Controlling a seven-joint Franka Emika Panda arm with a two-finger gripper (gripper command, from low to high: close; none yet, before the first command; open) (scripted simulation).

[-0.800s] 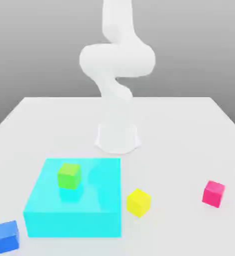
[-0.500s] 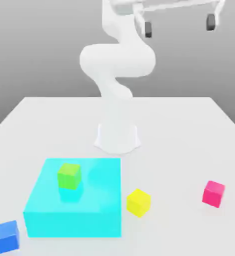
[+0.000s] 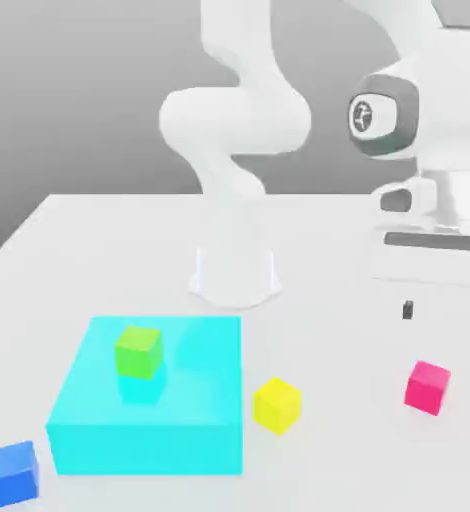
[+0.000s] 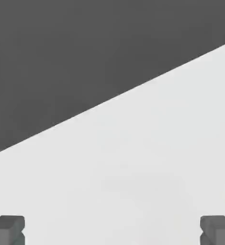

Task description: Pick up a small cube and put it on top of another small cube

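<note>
The gripper (image 4: 112,230) stands spread wide with nothing between its fingers; in the hand view its two dark fingertips (image 4: 8,228) sit far apart over bare white table (image 4: 148,167). In the exterior view the hand hangs at the right of the frame, one dark fingertip (image 3: 407,310) poking down below it. The small magenta-pink cube (image 3: 427,387) rests on the table in the lower right of that frame, below that fingertip and slightly toward the frame's right, well clear of it. The yellow cube (image 3: 277,405) sits near the bottom centre, just beside the big cyan block (image 3: 149,420), off to the pink cube's left. I judge the coming move to be mostly a drop downward, with a small shift left, to bracket the pink cube.
</note>
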